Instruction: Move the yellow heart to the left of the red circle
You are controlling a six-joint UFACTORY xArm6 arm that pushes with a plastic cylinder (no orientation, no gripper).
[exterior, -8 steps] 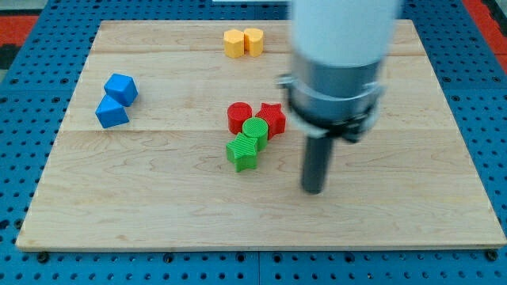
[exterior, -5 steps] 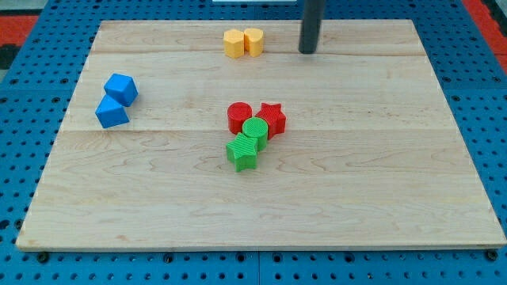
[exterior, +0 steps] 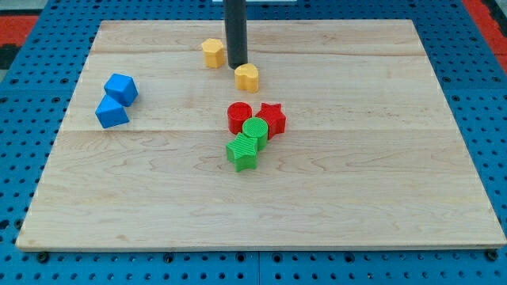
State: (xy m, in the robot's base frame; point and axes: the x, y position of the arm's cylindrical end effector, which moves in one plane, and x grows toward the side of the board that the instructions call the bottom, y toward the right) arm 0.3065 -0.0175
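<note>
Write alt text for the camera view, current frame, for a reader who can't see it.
A dark rod's tip rests on a wooden board between two yellow blocks: one up-left, the yellow heart just below-right. Mid-board, a red circle, red star, green circle and green star cluster; two blue blocks sit at the view's left.

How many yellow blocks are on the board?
2. One yellow block sits near the view's top, left of my tip; the yellow heart lies just below-right of it. None look hidden.
</note>
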